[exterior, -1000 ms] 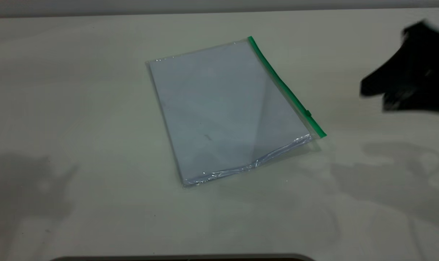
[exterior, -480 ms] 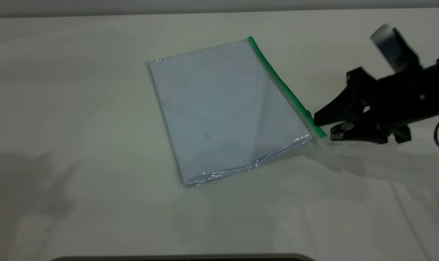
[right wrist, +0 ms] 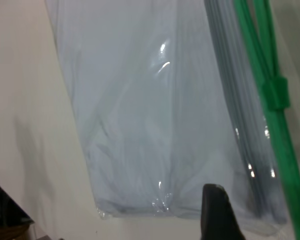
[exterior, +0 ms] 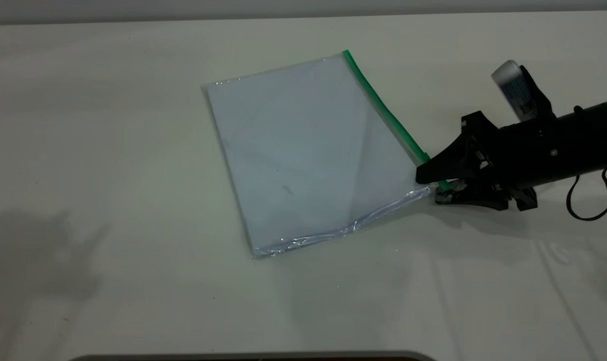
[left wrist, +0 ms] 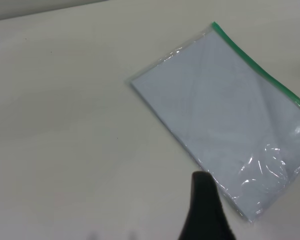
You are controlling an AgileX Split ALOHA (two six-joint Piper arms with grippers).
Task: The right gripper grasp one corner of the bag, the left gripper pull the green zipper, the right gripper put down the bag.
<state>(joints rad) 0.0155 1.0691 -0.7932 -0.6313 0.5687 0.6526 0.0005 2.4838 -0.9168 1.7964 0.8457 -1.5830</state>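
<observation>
The bag (exterior: 308,150) lies flat on the table, a clear pouch with white sheets inside. The green zipper (exterior: 378,105) runs along its right edge. My right gripper (exterior: 429,185) is open at the near right corner, where the green strip ends. Its upper jaw is over the corner and its lower jaw is low by the table. In the right wrist view one finger (right wrist: 217,215) shows over the bag (right wrist: 150,125), beside the green zipper (right wrist: 285,165) and its slider tab (right wrist: 276,92). The left wrist view shows one finger (left wrist: 205,210) of my left gripper, apart from the bag (left wrist: 225,110).
The pale table (exterior: 133,200) stretches wide to the left of and in front of the bag. A looping black cable (exterior: 589,200) hangs under the right arm. The left arm is outside the exterior view.
My right gripper has come in from the far right and dropped down to the bag's near right corner, its jaws now around the end of the green strip. The bag has not moved.
</observation>
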